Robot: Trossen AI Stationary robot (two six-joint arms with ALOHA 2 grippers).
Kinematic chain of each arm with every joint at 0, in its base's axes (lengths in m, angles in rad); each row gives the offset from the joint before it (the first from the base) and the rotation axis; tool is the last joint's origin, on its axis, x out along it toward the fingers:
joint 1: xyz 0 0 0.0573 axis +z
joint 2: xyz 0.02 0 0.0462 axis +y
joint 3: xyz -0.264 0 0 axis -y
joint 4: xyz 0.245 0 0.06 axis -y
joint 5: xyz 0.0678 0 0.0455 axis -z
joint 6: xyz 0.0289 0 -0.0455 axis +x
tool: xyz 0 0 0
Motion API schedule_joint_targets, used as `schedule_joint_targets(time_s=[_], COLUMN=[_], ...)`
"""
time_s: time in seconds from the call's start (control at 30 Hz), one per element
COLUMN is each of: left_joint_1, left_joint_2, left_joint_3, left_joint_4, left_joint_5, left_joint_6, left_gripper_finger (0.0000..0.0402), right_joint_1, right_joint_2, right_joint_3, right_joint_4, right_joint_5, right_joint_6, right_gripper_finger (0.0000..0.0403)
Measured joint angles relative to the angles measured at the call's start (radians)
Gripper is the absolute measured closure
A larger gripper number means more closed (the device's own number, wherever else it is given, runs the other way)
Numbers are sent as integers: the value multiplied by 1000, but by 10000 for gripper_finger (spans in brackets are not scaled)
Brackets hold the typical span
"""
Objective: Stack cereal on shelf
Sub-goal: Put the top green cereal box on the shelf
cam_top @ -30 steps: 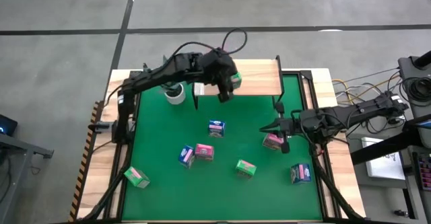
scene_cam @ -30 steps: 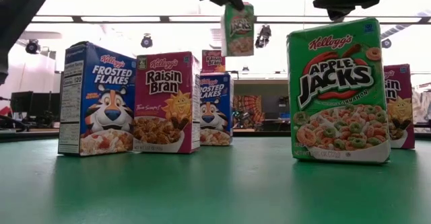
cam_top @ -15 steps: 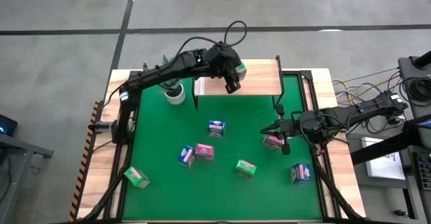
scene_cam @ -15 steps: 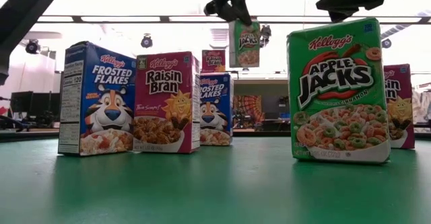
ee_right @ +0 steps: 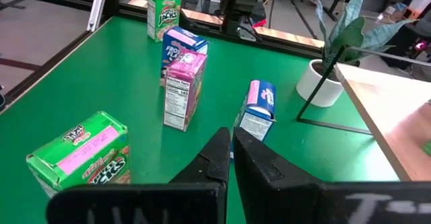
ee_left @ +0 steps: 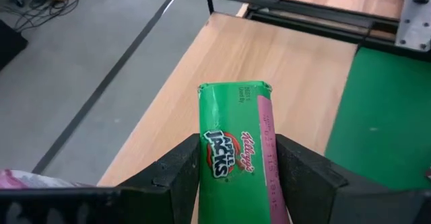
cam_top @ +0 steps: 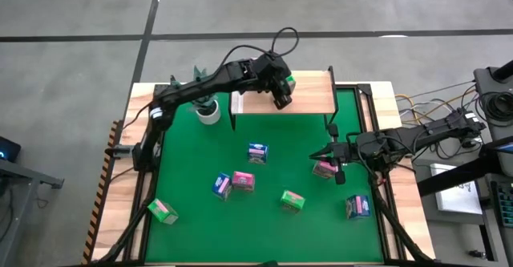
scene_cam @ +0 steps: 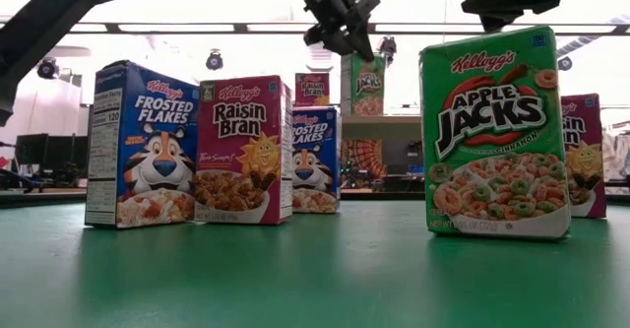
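Green cereal box (ee_left: 232,163) — clamped by left gripper (cam_top: 280,91) | above shelf (cam_top: 309,99)

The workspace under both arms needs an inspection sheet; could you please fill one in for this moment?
Surface: green mat on a wooden table; pale shelf at the far edge.
Job's things: green Apple Jacks box held over the shelf; seven cereal boxes spread on the mat, among them a pink box and a blue box.
Clutter: potted plant beside the shelf.
Grippers: left gripper shut on the Apple Jacks box above the shelf; right gripper shut, empty, next to a pink box.
Cables: black loop over the left arm; wires right of the table.
Surroundings: grey floor.
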Motion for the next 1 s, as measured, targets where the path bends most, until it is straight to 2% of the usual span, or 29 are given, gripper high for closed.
schedule_joint_targets(time_s=[0.13, 0.5, 0.67, 0.83, 1.0], left_joint_1=[1, 0, -19, -52, -142], left_joint_2=[1, -9, -20, -79, -135], left_joint_3=[0, 1, 95, 74, 55], left_joint_4=[2, -29, -153, -186, -243], left_joint_5=[35, 35, 38, 52, 53], left_joint_6=[4, 49, 83, 112, 111], left_gripper_finger=[227, 173, 170, 170, 170], right_joint_1=[0, 0, 0, -1, -3], right_joint_2=[0, 0, 6, 33, 94], right_joint_3=[0, 0, 0, -1, -3], right_joint_4=[0, 0, 5, 34, 74], right_joint_5=[0, 0, 3, 30, 57], right_joint_6=[1, 5, 10, 9, 9], right_gripper_finger=[394, 394, 394, 394, 394])
